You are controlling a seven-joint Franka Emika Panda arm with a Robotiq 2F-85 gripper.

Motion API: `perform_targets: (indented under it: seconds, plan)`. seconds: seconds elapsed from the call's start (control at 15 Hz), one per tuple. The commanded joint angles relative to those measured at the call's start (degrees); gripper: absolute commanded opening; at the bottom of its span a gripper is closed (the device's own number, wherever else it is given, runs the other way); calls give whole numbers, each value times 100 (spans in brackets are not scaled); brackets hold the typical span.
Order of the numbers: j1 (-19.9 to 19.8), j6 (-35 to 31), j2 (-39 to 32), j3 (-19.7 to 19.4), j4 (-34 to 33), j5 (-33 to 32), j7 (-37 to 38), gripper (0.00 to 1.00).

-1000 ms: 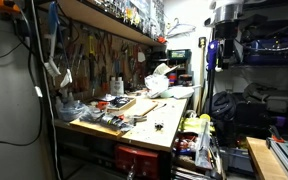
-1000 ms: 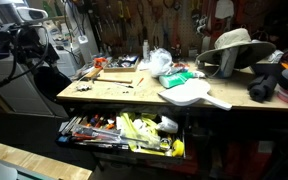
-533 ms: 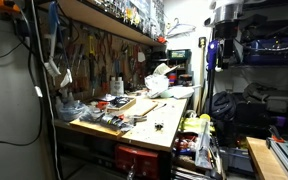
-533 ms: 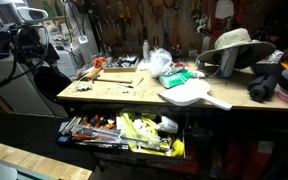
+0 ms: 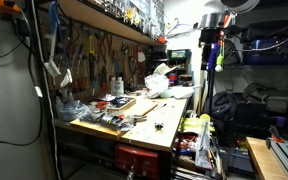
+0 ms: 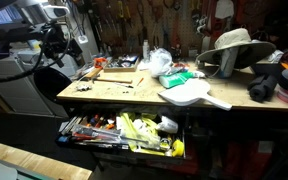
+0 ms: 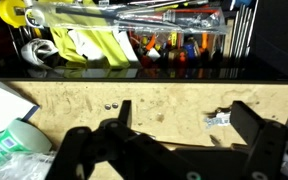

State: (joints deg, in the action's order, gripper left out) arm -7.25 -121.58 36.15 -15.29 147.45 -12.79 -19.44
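Your bench (image 6: 124, 92) looks the same as half a second ago: the clutter along the back wall and on its top has not shifted in either exterior view. What has changed is the arm (image 5: 213, 42). It has moved a little toward the bench (image 5: 170, 108), and its pale upper joint now shows at the top edge of the picture. In an exterior view the arm (image 6: 46, 28) has swung in closer to the bench end, where before it hung further back.

The tool drawer (image 6: 124, 130) stands open below the front edge, packed as before. In the wrist view it (image 7: 134, 45) lies beyond the bare bench top (image 7: 164, 98).

Your gripper (image 7: 184, 125) hangs above that wood with its fingers spread wide and nothing between them. A tape roll (image 7: 11, 140) lies off to one side. A crumpled foil scrap (image 7: 217, 118) lies on the wood just beside one finger, and two tiny screws (image 7: 109, 101) lie near the other.
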Motion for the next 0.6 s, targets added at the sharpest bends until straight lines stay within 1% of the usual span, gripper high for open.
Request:
perform_targets:
  seconds: [0.0,0.27,0.47,0.53]
  plan:
    - [-103,-453,-1156,-268,-704,126,-97,100]
    - [-143,-930,-2246,-580,-1385,513,-342,100]
    - [-220,-1364,-2974,-580,-1765,870,-358,100]
    - [-244,-1427,-3209,-576,-1892,1096,-370,100]
